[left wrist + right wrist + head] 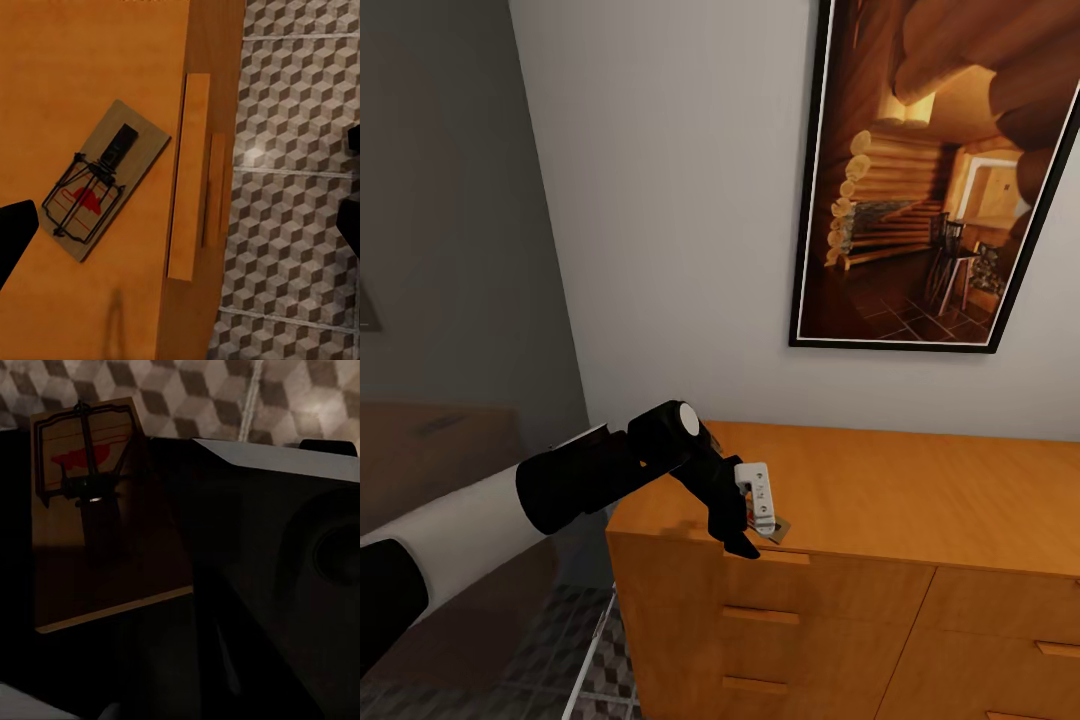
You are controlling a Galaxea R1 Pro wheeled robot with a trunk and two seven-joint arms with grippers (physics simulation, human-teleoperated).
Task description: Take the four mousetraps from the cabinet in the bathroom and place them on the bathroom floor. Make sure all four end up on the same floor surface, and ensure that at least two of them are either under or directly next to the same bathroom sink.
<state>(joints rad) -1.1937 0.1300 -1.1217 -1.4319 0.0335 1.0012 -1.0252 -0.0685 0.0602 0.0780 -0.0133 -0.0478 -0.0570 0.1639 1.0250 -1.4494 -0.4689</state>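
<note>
Mousetrap lies flat on the orange cabinet top near its front edge, between spread left fingers.

- Home interior, simulator render, prob a bathroom or room w/ tiled floor.
- Long orange-brown wooden sideboard cabinet w/ drawer fronts + slim wooden bar handles, standing against plain pale grey-white wall.
- Large black-framed picture of a log-cabin interior hung on wall above cabinet: domestic decor.
- Floor tiles w/ brown, beige + white 3D cube print, pale grout lines, typical household bath flooring.
- Small flat tan wooden mousetrap w/ dark wire parts + red mark lying on cabinet top near front edge: household pest item.
</note>
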